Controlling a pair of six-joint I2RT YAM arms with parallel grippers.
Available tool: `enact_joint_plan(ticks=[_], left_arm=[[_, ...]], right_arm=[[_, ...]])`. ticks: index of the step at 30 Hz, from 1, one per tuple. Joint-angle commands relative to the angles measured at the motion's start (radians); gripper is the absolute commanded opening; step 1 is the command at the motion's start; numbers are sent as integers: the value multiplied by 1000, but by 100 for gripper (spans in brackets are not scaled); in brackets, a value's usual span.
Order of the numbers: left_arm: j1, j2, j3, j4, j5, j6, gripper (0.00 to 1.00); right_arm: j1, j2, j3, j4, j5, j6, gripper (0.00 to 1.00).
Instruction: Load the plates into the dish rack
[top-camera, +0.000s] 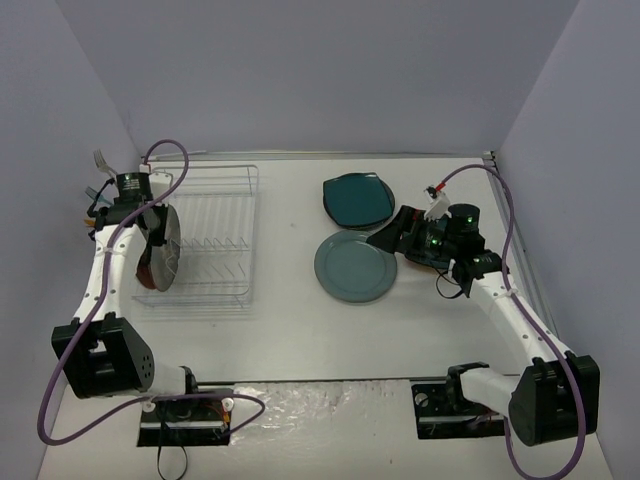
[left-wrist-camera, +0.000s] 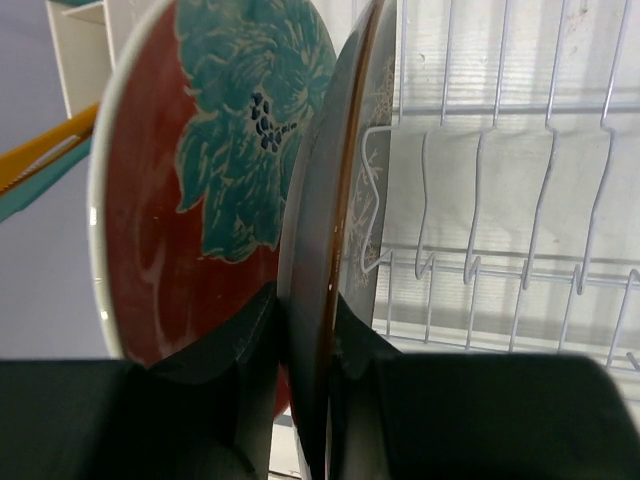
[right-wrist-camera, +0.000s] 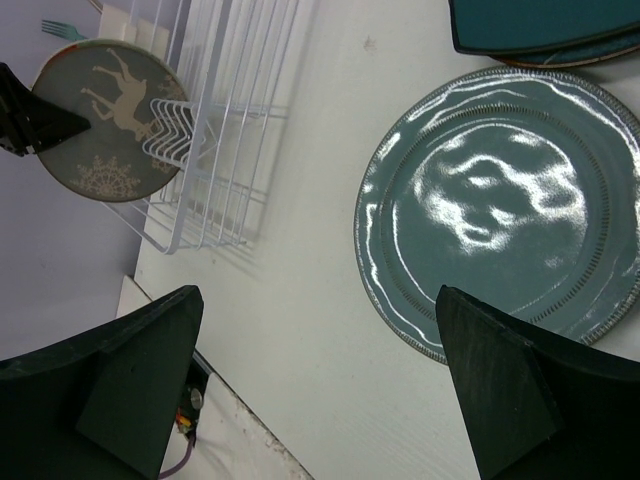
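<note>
My left gripper (top-camera: 152, 222) is shut on the rim of the grey-brown reindeer plate (top-camera: 166, 245) and holds it upright at the left end of the white dish rack (top-camera: 215, 235). In the left wrist view the fingers (left-wrist-camera: 250, 350) pinch its edge (left-wrist-camera: 325, 220), and the red flowered plate (left-wrist-camera: 200, 180) stands close beside it. My right gripper (top-camera: 388, 235) is open and empty above the right edge of the blue-grey plate (top-camera: 355, 267), which lies flat on the table and also shows in the right wrist view (right-wrist-camera: 500, 200). The dark teal plates (top-camera: 357, 200) are stacked behind it.
A white cutlery cup (top-camera: 100, 192) with utensils hangs on the rack's left side. The rack's upright prongs (left-wrist-camera: 500, 200) to the right of the held plate stand free. Another plate (top-camera: 428, 262) lies under my right wrist. Purple walls close in on three sides.
</note>
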Motion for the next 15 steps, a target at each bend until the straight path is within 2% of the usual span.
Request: enact_joint_plan(ticks=[1, 5, 6, 11, 15], left_arm=[[9, -63, 17, 143, -5, -27, 11], [10, -71, 8, 154, -15, -37, 29], [10, -72, 9, 154, -19, -36, 37], [10, -68, 64, 125, -36, -44, 60], [10, -78, 75, 122, -50, -52, 66]], right_arm=[[4, -25, -18, 55, 6, 11, 99], [2, -45, -37, 44, 28, 1, 99], [2, -51, -48, 44, 34, 13, 99], [2, -80, -84, 19, 78, -4, 99], [2, -96, -114, 9, 115, 2, 99]])
